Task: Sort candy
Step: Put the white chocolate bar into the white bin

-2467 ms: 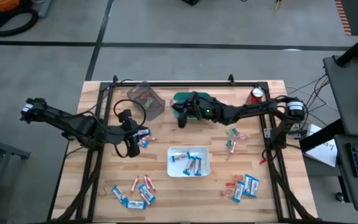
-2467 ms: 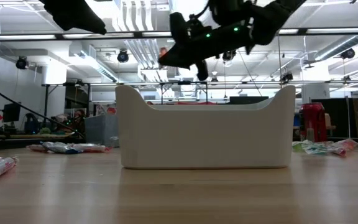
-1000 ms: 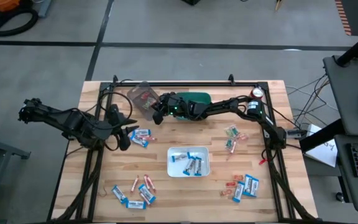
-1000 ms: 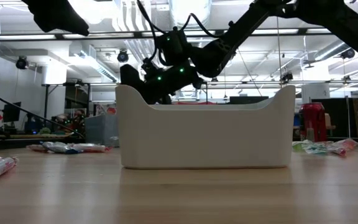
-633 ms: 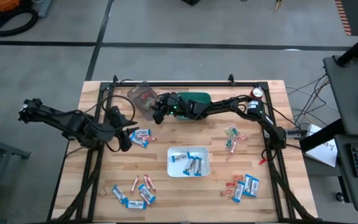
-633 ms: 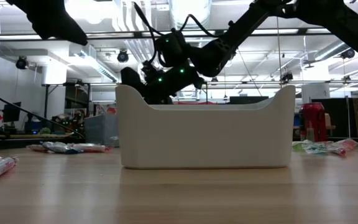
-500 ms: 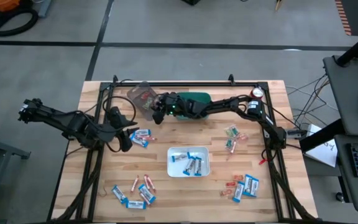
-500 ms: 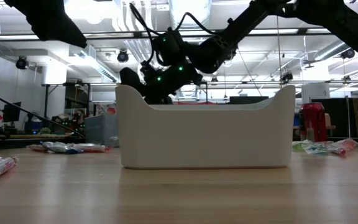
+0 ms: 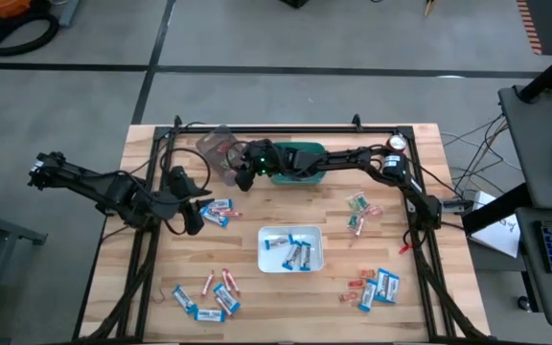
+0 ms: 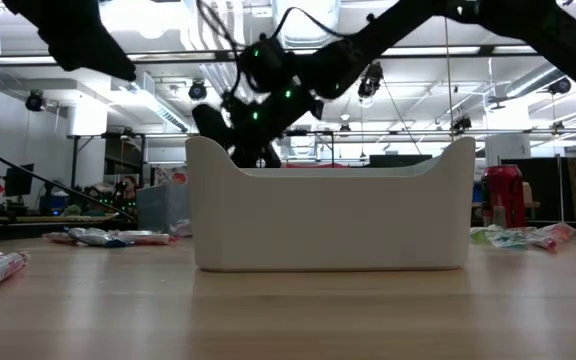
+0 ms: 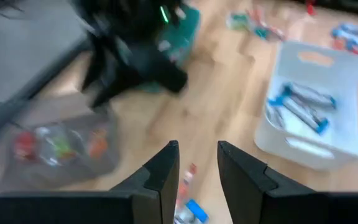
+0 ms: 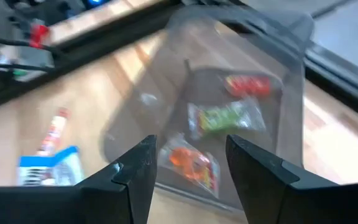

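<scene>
My right gripper (image 9: pixel 241 172) (image 12: pixel 189 142) reaches across the far side of the table and hangs open over a clear bin (image 9: pixel 218 149) (image 12: pixel 241 68). In the bin lie a red, a green and an orange candy (image 12: pixel 191 163); nothing is between the fingers. My left gripper (image 9: pixel 194 215) (image 11: pixel 197 163) hovers open at the table's left, high above a small heap of candy (image 9: pixel 218 209) with a blue-and-white packet (image 11: pixel 191 208). A white tray (image 9: pixel 262 251) (image 11: pixel 328 149) at mid-table holds several blue-and-white packets (image 9: pixel 295 251).
A green bin (image 9: pixel 305 153) stands right of the clear one, under my right arm. More candy lies loose at the near left (image 9: pixel 217 292), near right (image 9: pixel 372 287) and right of centre (image 9: pixel 357 211). A red can (image 9: pixel 395 146) stands at the far right.
My right gripper has come down over the clear bin and its wrist has tipped up. My left arm has kept nearly still over the candy at the left.
</scene>
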Motion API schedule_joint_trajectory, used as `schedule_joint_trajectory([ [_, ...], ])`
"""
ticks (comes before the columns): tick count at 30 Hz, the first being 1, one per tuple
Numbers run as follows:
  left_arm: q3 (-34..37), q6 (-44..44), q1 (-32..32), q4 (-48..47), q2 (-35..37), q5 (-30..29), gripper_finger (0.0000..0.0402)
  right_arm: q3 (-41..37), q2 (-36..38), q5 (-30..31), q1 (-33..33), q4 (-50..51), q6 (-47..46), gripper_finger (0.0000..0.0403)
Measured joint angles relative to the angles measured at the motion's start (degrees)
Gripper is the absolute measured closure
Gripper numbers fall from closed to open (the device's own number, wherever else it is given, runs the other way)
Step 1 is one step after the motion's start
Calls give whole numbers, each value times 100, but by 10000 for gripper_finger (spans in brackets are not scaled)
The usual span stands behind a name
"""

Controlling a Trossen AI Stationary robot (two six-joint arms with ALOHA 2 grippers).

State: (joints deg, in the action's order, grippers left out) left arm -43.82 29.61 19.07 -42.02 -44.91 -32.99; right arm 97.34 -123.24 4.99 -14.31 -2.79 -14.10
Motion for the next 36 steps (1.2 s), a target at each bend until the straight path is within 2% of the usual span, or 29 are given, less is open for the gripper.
schedule_joint_trajectory([
  [3, 129, 157, 2, -2, -8, 400, 308, -13, 315, -154, 98, 89, 296, 220],
  [6, 318, 278, 1, 1, -63, 530, 308, -27, 669, -159, 260, 447, 697, 220],
  [13, 805, 311, 2, 74, -396, 551, 308, -55, 1743, -159, 722, 1789, 1501, 220],
  [20, 1096, 304, 2, 155, -1087, 566, 288, -127, 2718, -145, 1262, 3160, 1533, 220],
  [29, 1141, 234, 0, 212, -2333, 614, 220, -164, 3107, 3, 2039, 3874, 1407, 220],
  [36, 1109, 328, -7, 328, -3181, 593, 219, -177, 3208, 15, 2433, 4320, 1214, 220],
])
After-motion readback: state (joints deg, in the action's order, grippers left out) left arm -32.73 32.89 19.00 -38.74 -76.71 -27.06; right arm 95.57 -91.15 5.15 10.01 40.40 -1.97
